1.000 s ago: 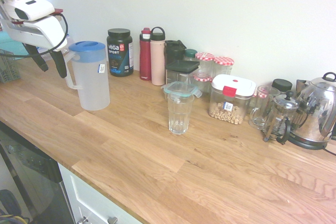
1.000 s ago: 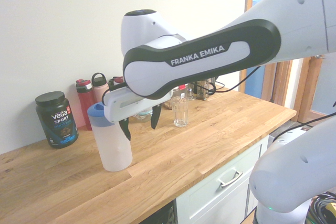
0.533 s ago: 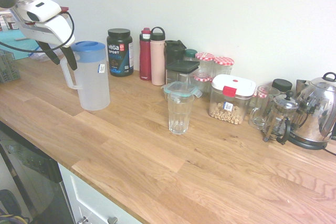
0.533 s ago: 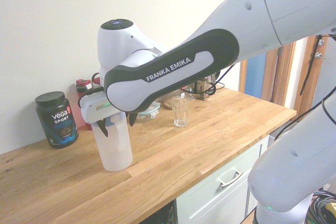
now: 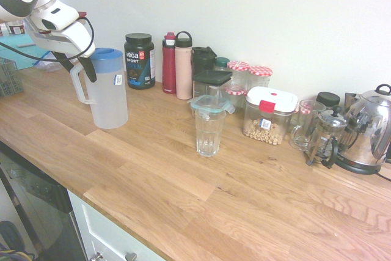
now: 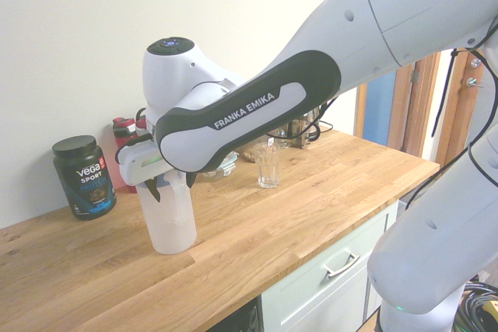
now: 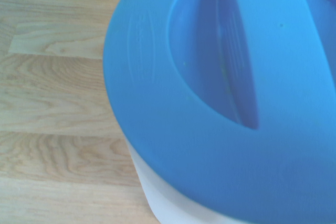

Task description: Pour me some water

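Oak boards of the counter (image 5: 183, 181) fill the lower half of the first exterior view, bare from the front edge up to a single ribbed clear drinking glass (image 5: 209, 132) at the centre, which has open wood in front and to the sides but a teal-lidded clear container right behind it. Left of it, well apart, stands the tall frosted-white plastic jug (image 5: 108, 93) with its smooth blue lid (image 7: 220, 93); the water (image 5: 110, 111) shows only faintly through its cloudy wall. At upper left the gripper (image 5: 78, 65) hangs over the jug's handle side, its dark fingers (image 5: 89, 68) spread, one just beside the handle top; whether they touch it cannot be told. The wrist view is nearly filled by the round lid and its raised middle bar. Farther back, along the white wall, a row crowds the rear of the counter: a black protein tub (image 5: 139, 60), a red bottle (image 5: 169, 63) and a pink bottle (image 5: 183, 66), checked-lid jars (image 5: 259, 77), a white-lidded food container (image 5: 269, 116), a French press (image 5: 327, 137) and a shiny steel kettle (image 5: 368, 129) at far right.
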You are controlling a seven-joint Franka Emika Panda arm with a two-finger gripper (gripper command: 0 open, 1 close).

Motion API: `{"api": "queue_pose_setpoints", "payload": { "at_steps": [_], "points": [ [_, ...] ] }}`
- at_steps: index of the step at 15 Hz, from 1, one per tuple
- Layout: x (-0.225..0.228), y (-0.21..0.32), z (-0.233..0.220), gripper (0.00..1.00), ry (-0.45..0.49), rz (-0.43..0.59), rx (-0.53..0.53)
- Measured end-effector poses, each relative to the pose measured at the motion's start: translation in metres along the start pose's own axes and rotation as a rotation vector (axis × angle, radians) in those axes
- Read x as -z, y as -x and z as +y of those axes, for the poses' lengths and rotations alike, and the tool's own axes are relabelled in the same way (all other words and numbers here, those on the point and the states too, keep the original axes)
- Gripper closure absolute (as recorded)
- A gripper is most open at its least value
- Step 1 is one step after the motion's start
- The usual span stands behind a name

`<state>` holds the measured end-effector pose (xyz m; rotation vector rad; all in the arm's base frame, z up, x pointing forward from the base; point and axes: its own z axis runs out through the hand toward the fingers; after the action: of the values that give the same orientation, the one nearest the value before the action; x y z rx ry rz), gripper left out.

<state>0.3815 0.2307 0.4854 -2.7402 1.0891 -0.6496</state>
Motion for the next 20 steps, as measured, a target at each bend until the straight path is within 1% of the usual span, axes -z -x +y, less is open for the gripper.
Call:
{"api": "queue_pose_setpoints", "payload": {
  "at_steps": [4,15,17,20],
  "points": [
    [-0.008,0.000,-0.001,1.00,0.001,-0.010,-0.009],
    [-0.008,0.001,0.002,1.00,0.007,-0.012,-0.015],
    [-0.002,0.002,0.007,1.00,0.018,-0.017,-0.016],
    [0.032,0.001,0.028,1.00,0.005,-0.017,0.004]
  ]
}}
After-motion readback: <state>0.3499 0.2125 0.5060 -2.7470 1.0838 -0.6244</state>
